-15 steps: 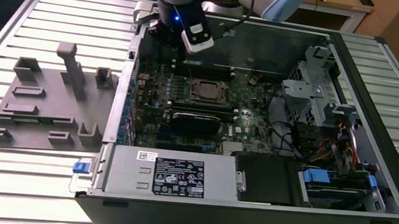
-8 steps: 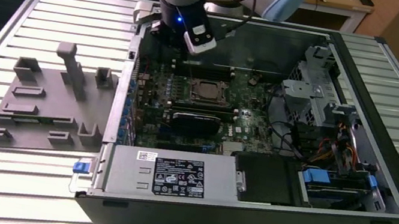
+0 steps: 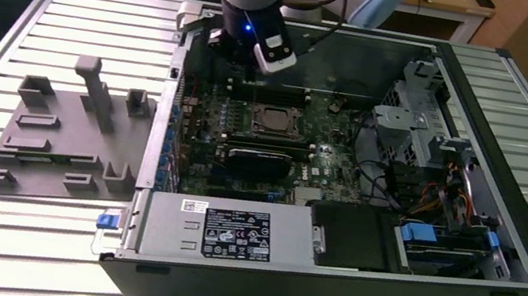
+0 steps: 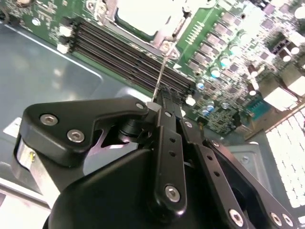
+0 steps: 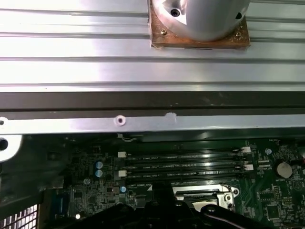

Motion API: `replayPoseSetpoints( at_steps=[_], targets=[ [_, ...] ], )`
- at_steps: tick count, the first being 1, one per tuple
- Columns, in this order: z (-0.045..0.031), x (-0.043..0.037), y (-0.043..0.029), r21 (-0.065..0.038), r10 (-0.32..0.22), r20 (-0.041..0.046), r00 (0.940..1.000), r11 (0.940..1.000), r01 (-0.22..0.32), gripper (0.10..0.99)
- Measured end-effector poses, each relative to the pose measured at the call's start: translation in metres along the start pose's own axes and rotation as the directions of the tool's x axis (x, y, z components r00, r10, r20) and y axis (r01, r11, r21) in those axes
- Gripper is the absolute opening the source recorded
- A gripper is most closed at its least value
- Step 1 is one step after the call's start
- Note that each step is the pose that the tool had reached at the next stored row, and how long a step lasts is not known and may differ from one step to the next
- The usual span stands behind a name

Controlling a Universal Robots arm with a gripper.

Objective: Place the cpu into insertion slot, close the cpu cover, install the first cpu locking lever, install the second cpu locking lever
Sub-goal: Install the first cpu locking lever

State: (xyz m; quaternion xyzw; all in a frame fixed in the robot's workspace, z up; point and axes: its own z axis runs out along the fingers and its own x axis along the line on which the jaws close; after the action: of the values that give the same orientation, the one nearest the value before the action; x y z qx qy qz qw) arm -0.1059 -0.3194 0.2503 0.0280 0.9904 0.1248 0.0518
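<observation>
While the pincer (image 4: 164, 97) grips the locking lever (image 4: 161, 71), the case wall (image 4: 47, 81) stands close.

From above, the way down to the insertion slot (image 3: 271, 119) is open. A black block (image 3: 259, 162) sits just beside it. The case wall (image 3: 166, 99) runs along the motherboard's left in the exterior view. Cables (image 3: 386, 188) and a metal cage (image 3: 407, 128), I think, crowd the exterior view's right.

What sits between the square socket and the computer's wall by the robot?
A row of long dark memory slots lies between the insertion slot and the case wall. It shows in the first wrist view.
</observation>
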Motion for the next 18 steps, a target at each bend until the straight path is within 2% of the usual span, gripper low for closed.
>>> replayPoseSetpoints(
  at_steps=[6, 18],
  targets=[
    [0.0014, -0.0082, 0.0002, 0.0, 0.0, 0.0, 1.0, 1.0, 0.0, 0.102],
    [0.0023, -0.0128, 0.0003, 0.0, 0.0, 0.0001, 1.0, 1.0, 0.0, 0.102]
  ],
)
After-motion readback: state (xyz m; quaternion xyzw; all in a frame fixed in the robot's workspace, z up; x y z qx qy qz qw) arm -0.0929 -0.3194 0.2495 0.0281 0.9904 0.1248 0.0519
